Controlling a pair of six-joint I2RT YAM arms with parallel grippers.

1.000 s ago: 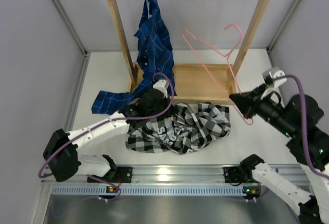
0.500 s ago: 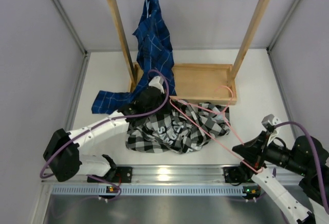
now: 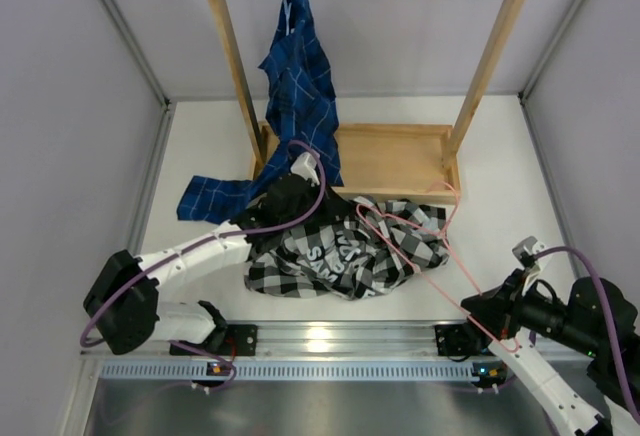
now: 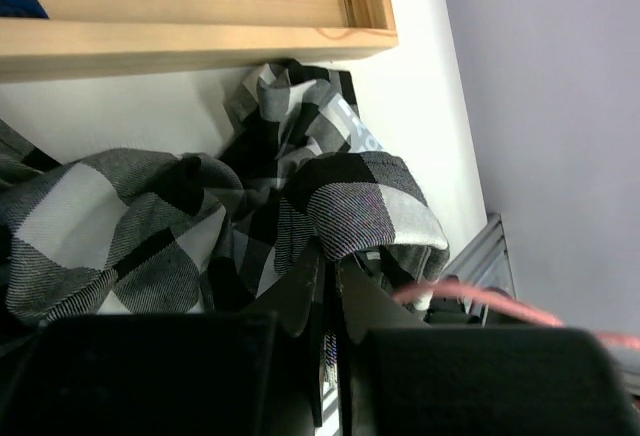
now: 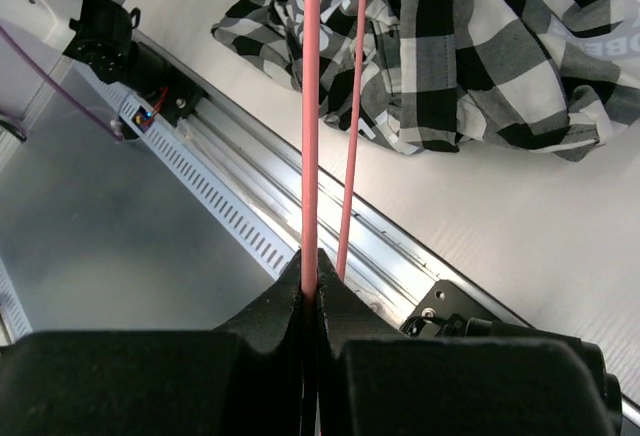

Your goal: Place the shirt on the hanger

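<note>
Left claw (image 4: 328, 256) pinches the shirt (image 3: 350, 251) beside the tray (image 3: 400, 161); right claw (image 5: 310, 281) pinches the hanger (image 5: 309, 106).

The shirt (image 3: 345, 251) is soft checked cloth, crumpled and matt. The hanger (image 5: 310, 106) is thin pink wire, smooth with a little shine. The rack (image 3: 395, 161) is pale bare wood. The blue shirt (image 3: 300, 86) is cloth too. The rail (image 3: 330, 341) is shiny ribbed metal. The table (image 3: 500, 196) looks smooth and white.
</note>
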